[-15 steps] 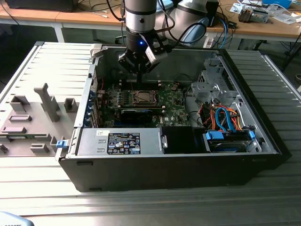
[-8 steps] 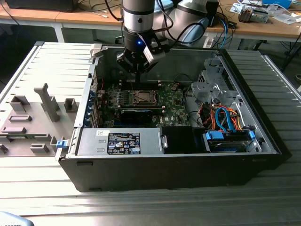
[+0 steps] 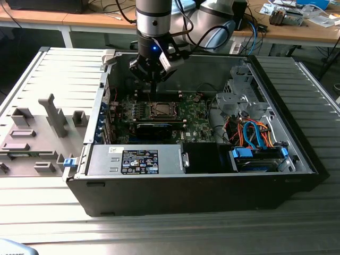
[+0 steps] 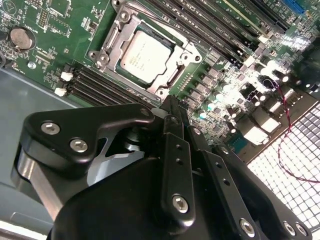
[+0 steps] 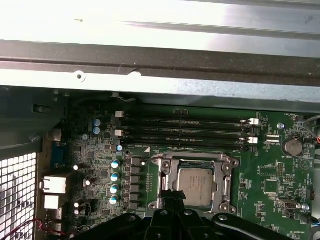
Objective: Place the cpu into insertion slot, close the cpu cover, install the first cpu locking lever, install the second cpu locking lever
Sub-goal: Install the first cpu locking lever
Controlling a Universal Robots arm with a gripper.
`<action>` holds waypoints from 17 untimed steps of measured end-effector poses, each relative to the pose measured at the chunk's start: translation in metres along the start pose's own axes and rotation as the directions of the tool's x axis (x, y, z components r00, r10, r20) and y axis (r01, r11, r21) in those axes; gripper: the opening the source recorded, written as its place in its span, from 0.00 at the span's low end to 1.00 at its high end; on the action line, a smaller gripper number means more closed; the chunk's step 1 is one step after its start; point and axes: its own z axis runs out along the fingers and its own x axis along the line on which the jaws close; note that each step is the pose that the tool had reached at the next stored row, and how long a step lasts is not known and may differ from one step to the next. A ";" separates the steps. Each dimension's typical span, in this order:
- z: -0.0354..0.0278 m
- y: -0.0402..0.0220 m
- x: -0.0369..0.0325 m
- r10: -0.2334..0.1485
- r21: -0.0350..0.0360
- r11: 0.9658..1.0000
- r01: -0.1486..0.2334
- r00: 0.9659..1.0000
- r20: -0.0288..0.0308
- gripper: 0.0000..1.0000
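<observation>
In the exterior view, one gripper point(image 3: 152, 81) hangs just above the insertion slot point(image 3: 161, 110). In both wrist views, one cpu point(image 4: 144, 56) point(image 5: 194, 186) lies seated under the cpu cover point(image 4: 123, 30) point(image 5: 168, 167); the jaws are pressed together, empty.

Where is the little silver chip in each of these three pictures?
Exterior view: the cpu sits mid-board in the open computer case, just below the gripper.
Second wrist view: the cpu lies under the closed cpu cover, beyond the gripper's tip.
First wrist view: the cpu is next to the gripper.
Shared landmark: the memory slots beside the socket.
</observation>
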 end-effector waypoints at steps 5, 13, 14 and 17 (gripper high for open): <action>0.0002 0.0002 0.0031 0.000 0.000 1.000 0.000 1.000 0.000 0.11; 0.0004 0.0005 0.0083 0.000 0.000 1.000 0.000 1.000 0.000 0.11; 0.0004 0.0005 0.0089 0.000 0.000 1.000 0.000 1.000 0.000 0.11; 0.0005 0.0007 0.0107 0.000 0.000 1.000 0.000 1.000 0.000 0.11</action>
